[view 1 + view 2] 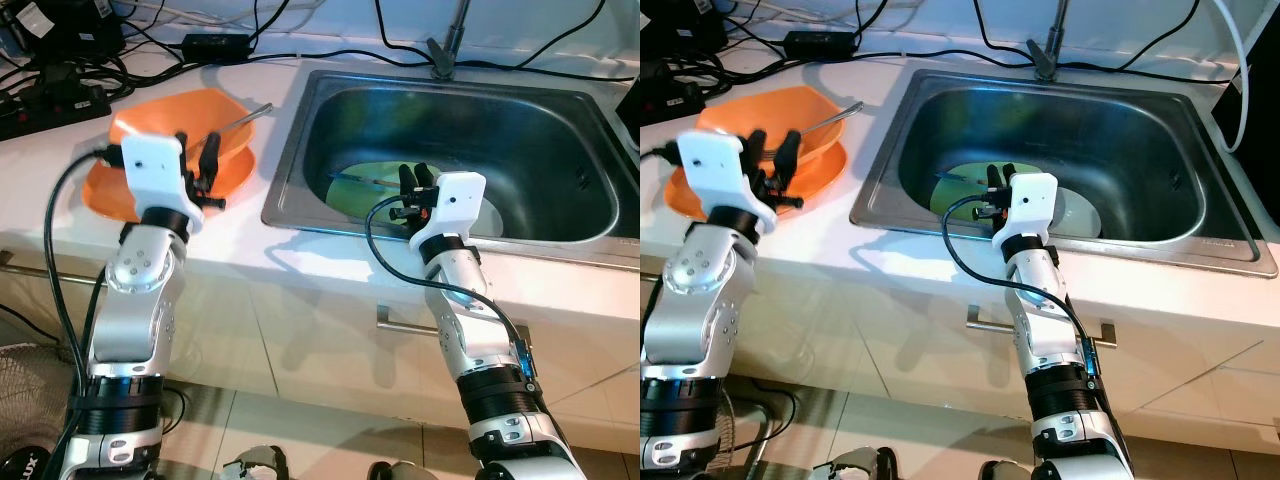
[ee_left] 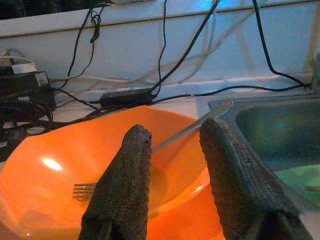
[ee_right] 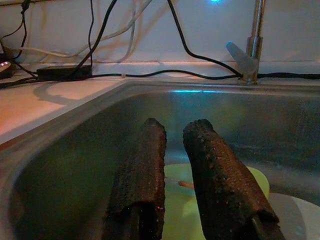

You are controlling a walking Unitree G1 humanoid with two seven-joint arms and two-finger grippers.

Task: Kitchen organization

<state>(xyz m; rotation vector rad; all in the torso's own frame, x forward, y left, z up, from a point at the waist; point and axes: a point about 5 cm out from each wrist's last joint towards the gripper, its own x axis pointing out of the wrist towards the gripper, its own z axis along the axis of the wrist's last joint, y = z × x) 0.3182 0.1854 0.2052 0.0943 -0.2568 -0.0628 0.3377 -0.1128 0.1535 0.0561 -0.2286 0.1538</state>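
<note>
While the left gripper [image 1: 196, 160] hovers w/ jaws released over the orange bowl [image 1: 150, 135] holding a fork [image 2: 150, 150] on the desk [image 1: 240, 235], the right gripper [image 1: 415, 182], jaws slightly apart, sits above the green plate [image 1: 355, 185] in the sink [image 1: 290, 130].

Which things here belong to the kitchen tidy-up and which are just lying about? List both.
Part of the job:
- orange plastic bowl on an orange plate, with a metal fork in it
- light green plate in the steel sink
- grey plate beside it

Lying about:
- black power adapter
- black cables
- black power strip
</note>
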